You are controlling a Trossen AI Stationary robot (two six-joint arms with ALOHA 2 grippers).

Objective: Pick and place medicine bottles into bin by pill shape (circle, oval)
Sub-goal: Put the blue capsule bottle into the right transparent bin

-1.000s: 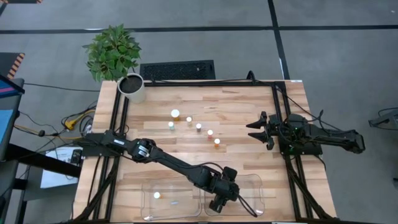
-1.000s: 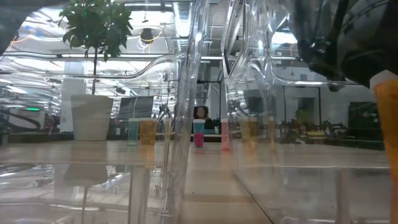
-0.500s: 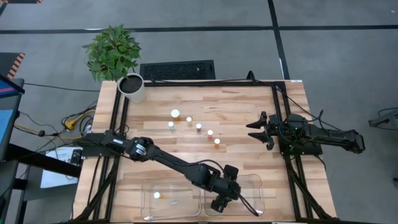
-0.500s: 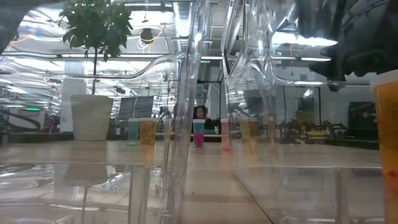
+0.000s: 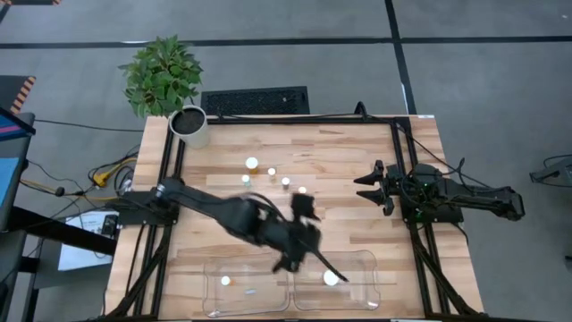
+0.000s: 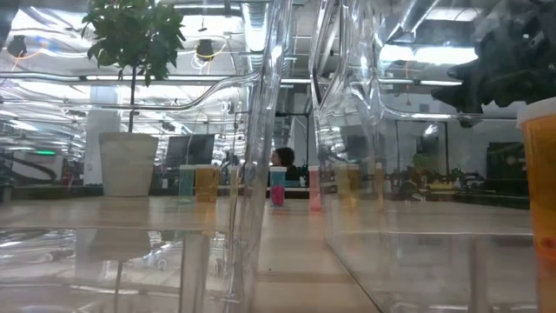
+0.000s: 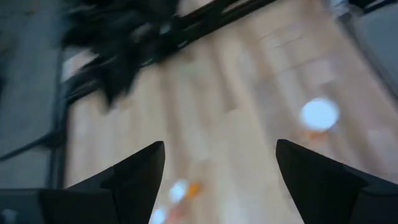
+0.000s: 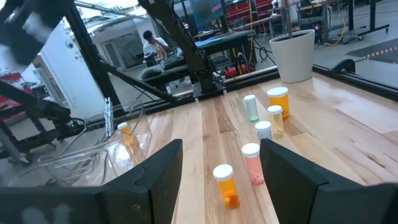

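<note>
Several small white-capped medicine bottles (image 5: 272,172) stand upright in a loose row on the wooden table; they also show in the right wrist view (image 8: 250,159). One orange bottle (image 5: 331,278) stands in the right clear bin (image 5: 362,268) and shows at the low view's edge (image 6: 540,183). Another bottle (image 5: 225,280) is in the left clear bin (image 5: 214,300). My left gripper (image 5: 286,264) is open and empty, raised above the bins' far edge and blurred. My right gripper (image 5: 362,186) is open and empty at the table's right.
A white plant pot (image 5: 189,125) with a green plant stands at the far left corner. Black frame rails (image 5: 170,170) run along the table's left and right sides. Bare wood lies between the bottle row and the bins.
My left gripper has let go of the orange bottle, which now stands in the right bin. It has risen quickly out of the bin and swung toward the table's far edge and left.
</note>
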